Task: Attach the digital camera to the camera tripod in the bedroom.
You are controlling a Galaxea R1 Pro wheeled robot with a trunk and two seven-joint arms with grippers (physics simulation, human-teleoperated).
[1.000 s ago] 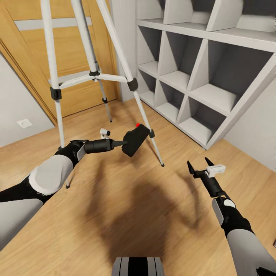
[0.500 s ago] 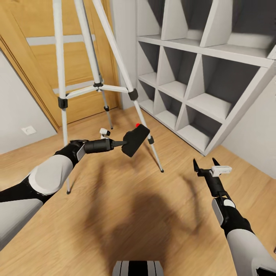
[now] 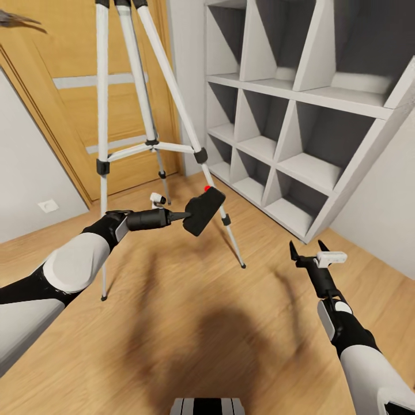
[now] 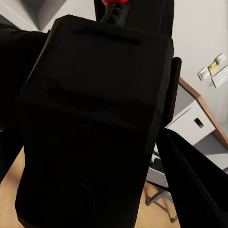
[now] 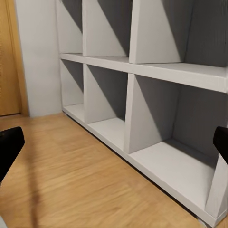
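The digital camera [image 3: 203,210] is pinched between the left gripper [image 3: 183,215] fingers, beside a camera tripod [image 3: 151,141] leg; rigid and light, it is best gripped by its flat sides. The right gripper [image 3: 306,249] is spread, empty

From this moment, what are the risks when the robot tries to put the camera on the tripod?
1. The left tool holds the digital camera tilted and low beside a leg of the camera tripod; lifting it could knock that leg.
2. The tripod's head is above the head view's top edge, so alignment may be hard to judge.
3. The grip is at one edge; the camera might slip.
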